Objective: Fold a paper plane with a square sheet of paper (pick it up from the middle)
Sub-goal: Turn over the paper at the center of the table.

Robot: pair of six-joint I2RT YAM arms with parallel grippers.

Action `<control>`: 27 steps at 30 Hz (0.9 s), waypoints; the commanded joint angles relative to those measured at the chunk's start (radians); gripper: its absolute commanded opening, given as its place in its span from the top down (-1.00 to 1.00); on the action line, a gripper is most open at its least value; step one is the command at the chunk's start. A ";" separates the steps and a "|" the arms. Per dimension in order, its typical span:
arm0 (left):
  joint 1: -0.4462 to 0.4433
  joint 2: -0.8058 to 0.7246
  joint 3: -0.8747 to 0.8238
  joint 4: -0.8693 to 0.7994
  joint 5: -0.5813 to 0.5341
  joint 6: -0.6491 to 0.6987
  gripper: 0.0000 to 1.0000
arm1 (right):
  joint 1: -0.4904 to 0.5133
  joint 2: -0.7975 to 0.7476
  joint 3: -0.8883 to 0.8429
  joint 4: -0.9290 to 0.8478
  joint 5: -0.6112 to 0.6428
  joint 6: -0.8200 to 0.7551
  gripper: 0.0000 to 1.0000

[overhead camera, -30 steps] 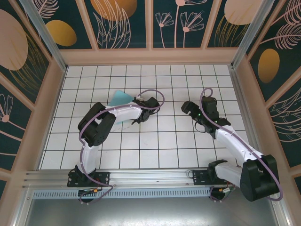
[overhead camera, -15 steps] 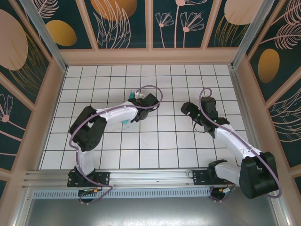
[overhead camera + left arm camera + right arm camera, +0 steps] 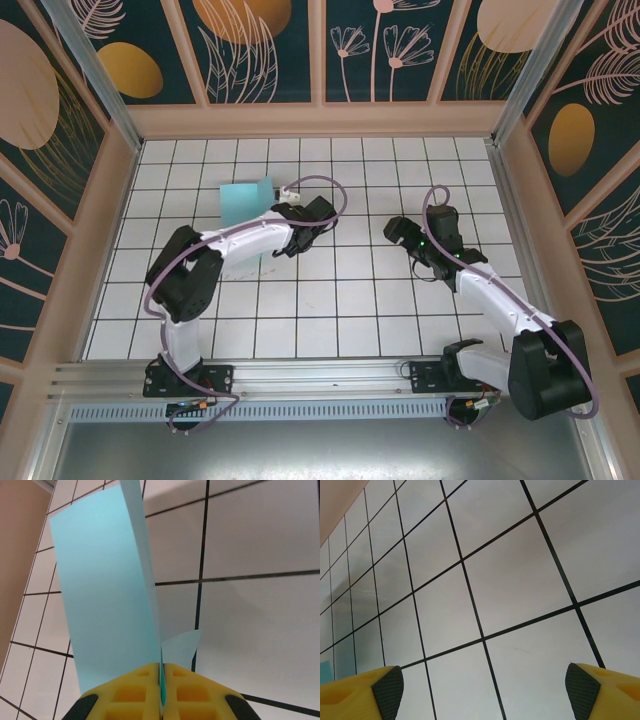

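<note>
The turquoise-blue sheet of paper (image 3: 244,203) is bent along a crease, and my left gripper (image 3: 277,208) is shut on that crease. In the left wrist view one wide flap of the paper (image 3: 105,595) stands up and leans left, a small flap pokes out to the right, and the yellow fingers of my left gripper (image 3: 161,680) press together on the paper's edge. My right gripper (image 3: 396,232) hovers a few tiles to the right, open, with only bare tiles between its jaws (image 3: 482,690). A sliver of the paper (image 3: 325,672) shows at the left edge there.
The floor is a white tiled board (image 3: 330,300) with dark grid lines. Wooden walls (image 3: 320,120) close it in at the back and both sides. The left arm's purple cable (image 3: 320,185) loops above its wrist. Bare tiles lie between the two grippers.
The left gripper has turned and drawn the paper out from under its arm; the paper now stands out to the upper left. The right arm has barely moved.
</note>
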 commanded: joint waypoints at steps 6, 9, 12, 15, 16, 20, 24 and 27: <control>-0.019 0.157 0.062 -0.039 -0.009 -0.016 0.85 | -0.010 0.022 0.017 0.005 0.012 -0.002 -0.73; -0.039 0.174 0.070 0.003 0.047 0.013 0.83 | -0.010 0.034 0.021 0.009 0.012 -0.001 -0.73; -0.057 0.172 0.065 0.062 0.129 0.042 0.80 | -0.010 0.042 0.022 0.011 0.010 0.000 -0.73; -0.062 0.172 0.067 0.103 0.195 0.062 0.77 | -0.012 0.048 0.022 0.011 0.010 0.001 -0.73; -0.062 0.172 0.066 0.111 0.211 0.067 0.76 | -0.011 0.049 0.022 0.012 0.011 0.001 -0.73; -0.063 0.163 0.060 0.143 0.275 0.081 0.71 | -0.012 0.049 0.020 0.011 0.015 0.004 -0.73; -0.062 0.144 0.041 0.197 0.353 0.092 0.65 | -0.013 0.049 0.018 0.013 0.014 0.009 -0.73; -0.063 0.130 0.038 0.218 0.394 0.096 0.52 | -0.013 0.049 0.017 0.012 0.013 0.010 -0.73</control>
